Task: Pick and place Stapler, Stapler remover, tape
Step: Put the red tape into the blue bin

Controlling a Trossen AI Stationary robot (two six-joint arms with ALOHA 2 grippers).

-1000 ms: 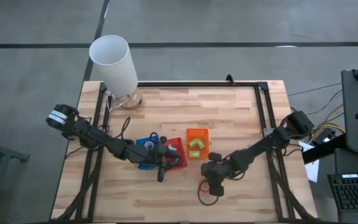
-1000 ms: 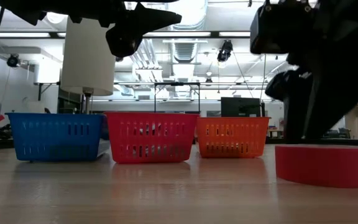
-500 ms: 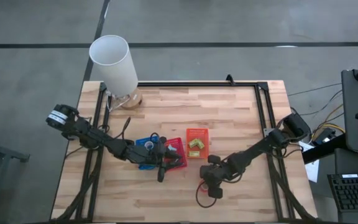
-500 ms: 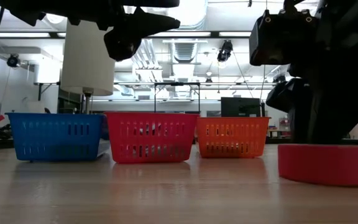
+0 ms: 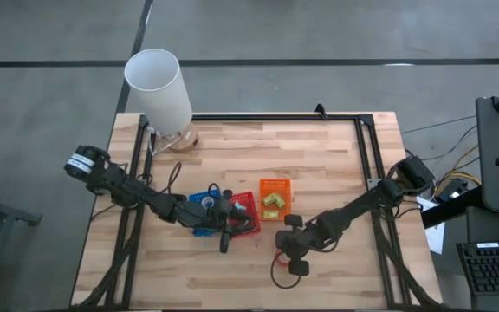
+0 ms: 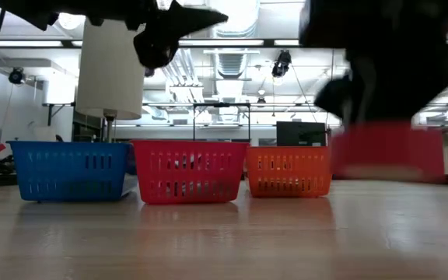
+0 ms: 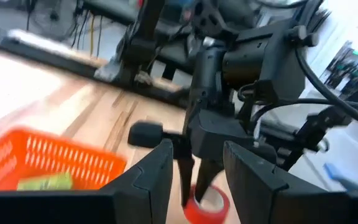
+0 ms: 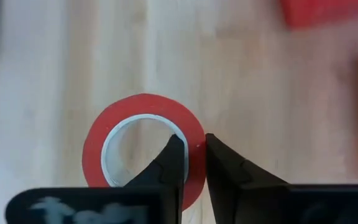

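Note:
A red tape roll (image 8: 143,146) with a pale centre hole hangs above the wooden table under my right gripper (image 8: 191,163), which is shut on it near the table's front middle. In the low view the tape (image 6: 387,152) floats above the tabletop. My left gripper (image 7: 197,180) hovers open and empty over the red basket (image 5: 243,210), fingers aimed at the right gripper. I cannot make out the stapler or the stapler remover. My right gripper pinches the tape ring's wall (image 8: 194,144), one finger (image 8: 171,163) inside the centre hole and the other (image 8: 229,169) outside it. The fingers come from above, pointing down. The roll lies flat and level, lifted clear of the table.
Three small baskets stand in a row at mid-table: blue (image 6: 68,167), red (image 6: 189,169) and orange (image 6: 290,171), the orange one (image 5: 274,198) holding small yellow-green blocks. A white lamp (image 5: 158,87) stands at the far left corner. A black frame (image 5: 366,147) borders the table.
My right gripper has shut on the red tape ring, which lay flat on the table, and has raised it clear of the tabletop while drifting a little toward the table's left edge. The roll stays level.

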